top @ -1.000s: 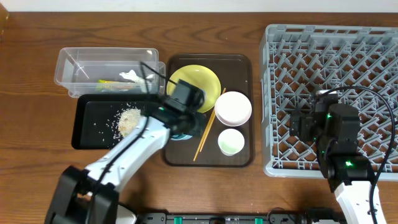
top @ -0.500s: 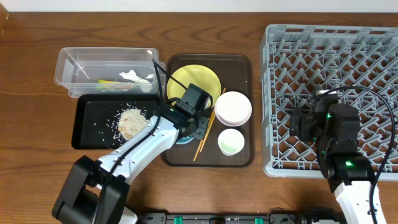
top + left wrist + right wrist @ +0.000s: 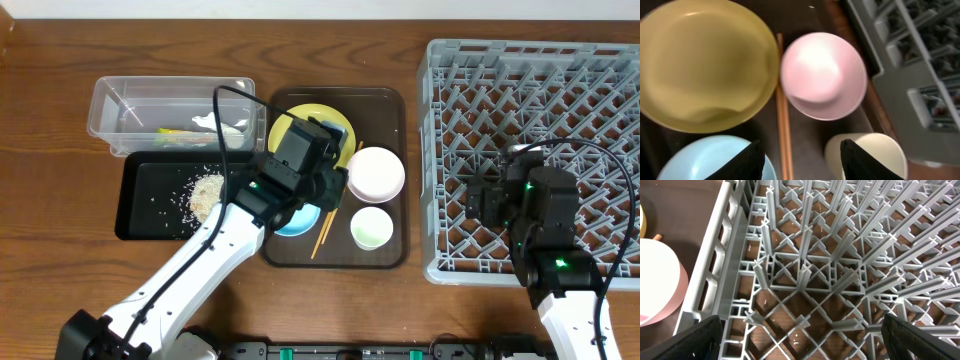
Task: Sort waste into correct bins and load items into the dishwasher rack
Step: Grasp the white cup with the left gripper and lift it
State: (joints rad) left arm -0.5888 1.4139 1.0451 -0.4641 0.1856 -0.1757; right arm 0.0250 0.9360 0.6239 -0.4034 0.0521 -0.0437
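Left gripper (image 3: 801, 162): mine, jaws half open, empty, poised above the chopsticks (image 3: 783, 120) on the brown tray (image 3: 810, 132), probably to pinch them. Right gripper (image 3: 800, 347): wide, empty, parked over the dishwasher rack (image 3: 805, 280), ready to receive.

Covered and cropped

From overhead the left arm (image 3: 225, 235) hides most of the light-blue bowl (image 3: 303, 222), part of the yellow plate (image 3: 320, 112) and the middle of the chopsticks (image 3: 322, 238); the dishwasher rack (image 3: 530, 60) runs off the right edge.
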